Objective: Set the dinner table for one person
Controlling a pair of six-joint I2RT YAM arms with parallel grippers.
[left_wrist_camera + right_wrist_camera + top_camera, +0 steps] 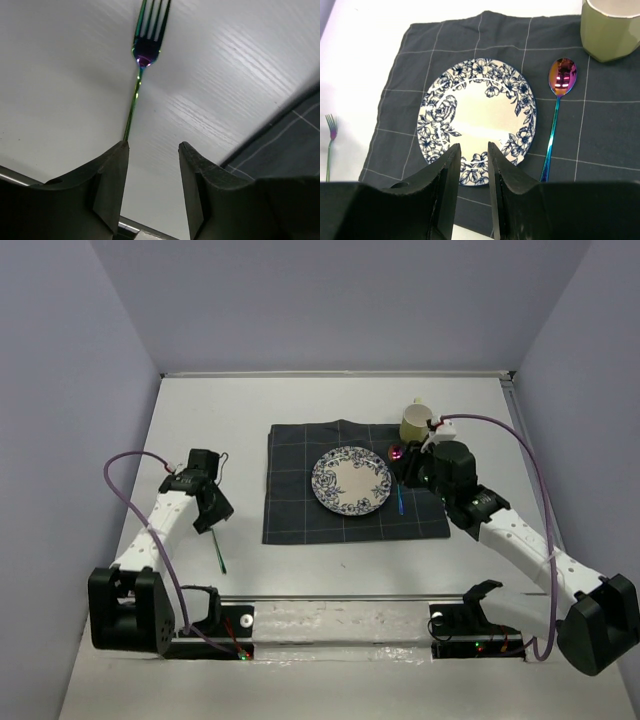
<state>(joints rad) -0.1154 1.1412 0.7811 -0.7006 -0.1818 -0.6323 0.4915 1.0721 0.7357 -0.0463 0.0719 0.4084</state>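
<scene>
On the white dinner table [200, 420] lies a dark plaid placemat [300, 510], carrying a blue floral plate [351, 482] and an iridescent spoon [555, 125] to the plate's right. A green mug [417, 423] stands at the mat's far right corner. An iridescent fork [145, 45] lies on the bare table left of the mat. My left gripper [152, 144] hangs just over the fork's middle. Its jaws are apart with nothing between them, and the handle runs up to the left fingertip [120, 150]. My right gripper [472, 145] hovers near the plate's right edge, jaws slightly apart and empty.
A metal rail [330, 597] runs along the table's near edge between the two arm bases. Grey walls close in the table on the left, back and right. The right arm's cable [520, 440] arcs over the table's right side.
</scene>
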